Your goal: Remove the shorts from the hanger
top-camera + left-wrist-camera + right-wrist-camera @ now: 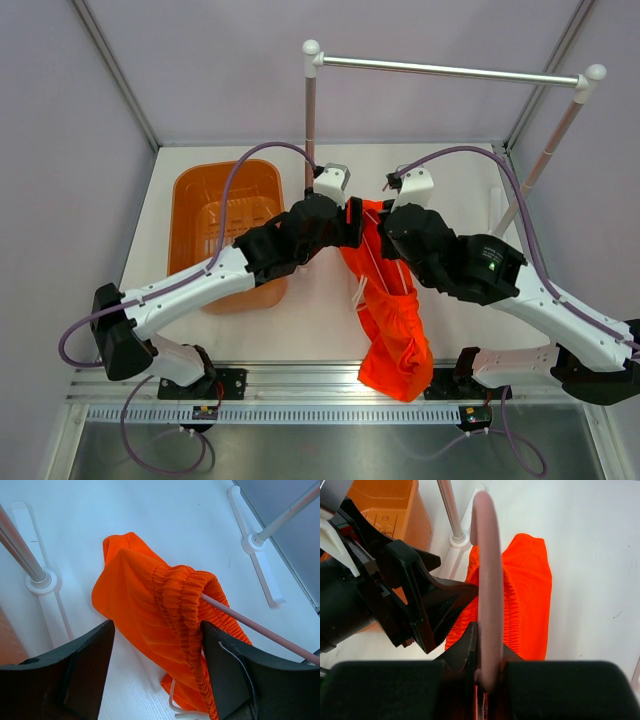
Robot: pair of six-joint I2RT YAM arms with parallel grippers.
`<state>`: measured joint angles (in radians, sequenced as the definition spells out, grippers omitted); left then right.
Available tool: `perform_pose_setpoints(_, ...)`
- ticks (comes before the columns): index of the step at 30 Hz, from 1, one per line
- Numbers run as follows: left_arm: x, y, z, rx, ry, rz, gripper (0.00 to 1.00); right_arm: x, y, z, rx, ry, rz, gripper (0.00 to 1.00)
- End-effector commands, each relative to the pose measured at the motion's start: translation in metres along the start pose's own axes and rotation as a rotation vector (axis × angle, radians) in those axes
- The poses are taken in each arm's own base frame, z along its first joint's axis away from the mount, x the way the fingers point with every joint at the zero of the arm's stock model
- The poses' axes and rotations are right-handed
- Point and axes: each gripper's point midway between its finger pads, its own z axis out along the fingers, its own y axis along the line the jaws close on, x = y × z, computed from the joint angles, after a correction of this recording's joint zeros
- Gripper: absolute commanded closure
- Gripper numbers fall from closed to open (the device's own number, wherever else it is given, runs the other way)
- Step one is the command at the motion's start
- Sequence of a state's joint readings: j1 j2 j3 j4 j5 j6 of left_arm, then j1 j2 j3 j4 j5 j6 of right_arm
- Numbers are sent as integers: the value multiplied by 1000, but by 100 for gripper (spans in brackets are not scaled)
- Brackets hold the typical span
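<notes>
The bright orange-red shorts [392, 330] hang between both arms, their lower end draped over the table's near edge. In the left wrist view the gathered waistband of the shorts [175, 605] sits on the pale-pink hanger [250, 626]. My left gripper [157, 665] is open around that waistband: its right finger [235, 672] touches the fabric and its left finger [90, 665] stands apart. My right gripper [487, 672] is shut on the hanger's wire [487, 570], holding it above the shorts [530, 595]. From above, the left gripper [354, 222] and right gripper [386, 230] meet at the shorts' top.
A duller orange slotted basket [228, 230] stands at the left of the white table. A silver rail [450, 70] on two posts spans the back. The left post's white foot [42, 582] lies close beside the shorts, and the right post's foot [252, 545] lies farther right.
</notes>
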<state>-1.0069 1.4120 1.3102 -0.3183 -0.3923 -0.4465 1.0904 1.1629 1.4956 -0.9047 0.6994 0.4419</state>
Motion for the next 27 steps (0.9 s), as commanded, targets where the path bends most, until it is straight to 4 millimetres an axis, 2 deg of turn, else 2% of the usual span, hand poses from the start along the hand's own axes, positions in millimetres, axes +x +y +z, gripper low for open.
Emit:
perform_pose_setpoints(1, -31, -12, 2, 17, -97, -43, 32, -28, 3, -12, -9, -84, 77, 100)
perform_pose_setpoints(3, -29, -13, 5, 20, -95, -38, 37, -28, 4, -12, -13, -81, 74, 100)
perform_pose_setpoints(4, -30, -15, 6, 24, -95, -36, 44, -28, 5, -12, -13, -79, 71, 100)
perform_pose_setpoints(8, -28, -21, 12, 38, -80, -33, 59, -28, 4, -12, -8, -77, 68, 100)
perform_pose_setpoints(13, -30, -22, 14, 31, -83, -32, 74, -26, 5, -14, -12, -70, 68, 100)
perform_pose_setpoints(16, -37, -11, 14, -27, -101, -18, 89, -24, 5, -16, -16, -63, 65, 100)
perform_pose_setpoints(17, -46, -10, 13, -45, -119, -19, 100, -22, 6, -17, -21, -58, 63, 100)
perform_pose_setpoints(19, -49, 6, 16, -135, -125, -6, 100, -24, 6, -21, -31, -58, 67, 100)
perform_pose_setpoints(21, -62, 18, 17, -199, -141, -11, 100, -24, 6, -27, -39, -62, 66, 100)
perform_pose_setpoints(23, -61, 32, 29, -245, -118, -17, 100, -24, 6, -31, -47, -60, 66, 100)
perform_pose_setpoints(24, -68, 34, 31, -249, -127, -26, 100, -25, 6, -34, -55, -63, 69, 100)
perform_pose_setpoints(27, -64, 47, 45, -281, -108, -40, 100, -25, 5, -40, -65, -64, 76, 100)
